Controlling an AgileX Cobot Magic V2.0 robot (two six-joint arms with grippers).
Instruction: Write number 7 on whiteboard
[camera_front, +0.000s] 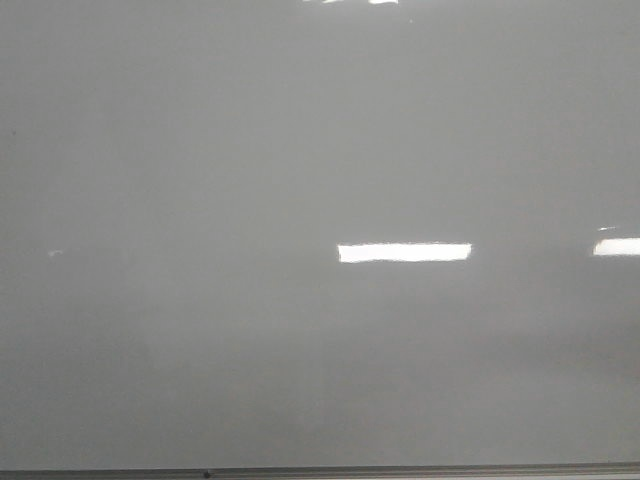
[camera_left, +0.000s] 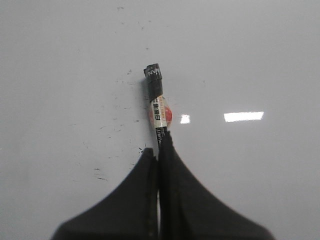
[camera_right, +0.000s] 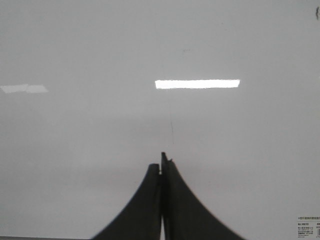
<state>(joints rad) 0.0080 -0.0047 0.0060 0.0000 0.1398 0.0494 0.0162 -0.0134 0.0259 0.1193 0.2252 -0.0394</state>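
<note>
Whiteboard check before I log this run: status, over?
Left tool shut, empty. Right tool shut, empty. No 7 visible. Nothing in the way.

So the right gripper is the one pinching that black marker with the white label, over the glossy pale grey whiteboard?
No, neither gripper pinches the black marker with the white label, as the left wrist view shows. The right gripper is shut on nothing. The glossy pale grey whiteboard part is right.

We saw the whiteboard filling the front view, glossy pale grey with bright glare patches, its thin grey frame edge along the bottom; a black marker lay on it.
</note>
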